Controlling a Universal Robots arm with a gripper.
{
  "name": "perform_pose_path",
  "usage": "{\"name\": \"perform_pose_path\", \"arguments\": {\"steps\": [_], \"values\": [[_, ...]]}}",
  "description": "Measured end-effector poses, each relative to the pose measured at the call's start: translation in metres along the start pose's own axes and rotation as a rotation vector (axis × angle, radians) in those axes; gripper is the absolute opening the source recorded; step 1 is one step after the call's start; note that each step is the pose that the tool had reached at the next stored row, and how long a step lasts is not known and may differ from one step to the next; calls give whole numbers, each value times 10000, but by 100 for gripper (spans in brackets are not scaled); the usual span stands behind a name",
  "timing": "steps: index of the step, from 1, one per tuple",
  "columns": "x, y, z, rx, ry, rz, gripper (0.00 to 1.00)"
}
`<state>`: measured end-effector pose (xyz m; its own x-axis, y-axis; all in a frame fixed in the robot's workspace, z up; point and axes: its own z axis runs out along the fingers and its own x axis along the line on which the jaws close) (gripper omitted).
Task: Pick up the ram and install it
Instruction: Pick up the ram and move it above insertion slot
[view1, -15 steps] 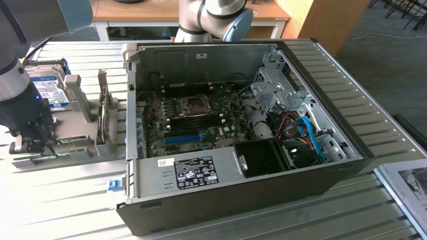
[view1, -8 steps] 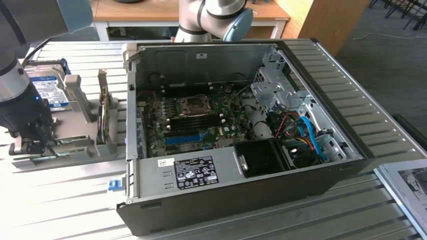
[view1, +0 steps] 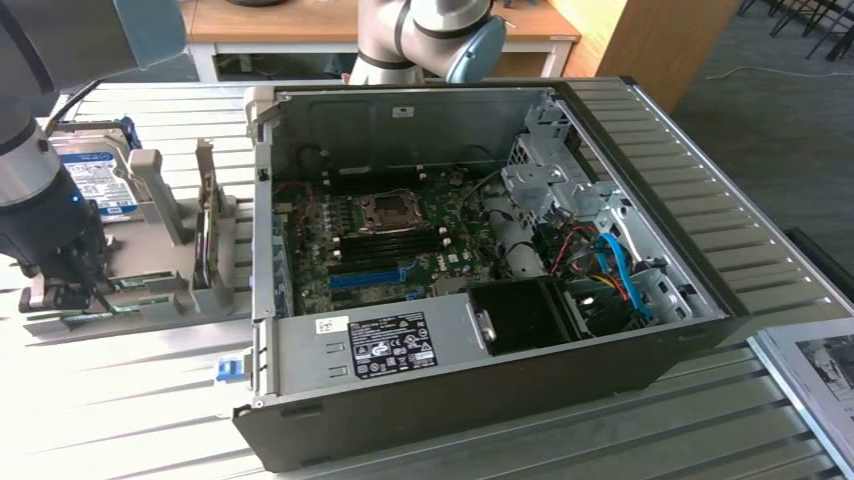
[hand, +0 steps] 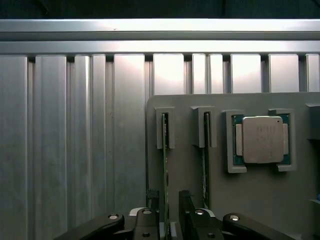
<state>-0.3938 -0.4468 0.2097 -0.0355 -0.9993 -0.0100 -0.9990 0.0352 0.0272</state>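
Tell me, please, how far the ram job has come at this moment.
Done: the tool stands over the grey holder, its open fingers on either side of the ram. In hand: nothing is gripped yet; the ram stands edge-on in its slot. Left: closing on it, lifting it out, and seating it in the memory slots of the open computer case.

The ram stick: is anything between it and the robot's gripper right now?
Nothing visible. The open gripper sits right over the ram, one finger on each side, while the ram stands on edge in a slot of the gray holder.
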Motion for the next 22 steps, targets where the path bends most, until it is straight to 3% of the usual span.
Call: {"name": "perform_pose_path", "arguments": {"steps": [6,13,22], "values": [[1,-2,68,0,0,0,29],[1,-9,79,3,-2,-1,29],[-4,-156,73,0,0,-1,29]]}}
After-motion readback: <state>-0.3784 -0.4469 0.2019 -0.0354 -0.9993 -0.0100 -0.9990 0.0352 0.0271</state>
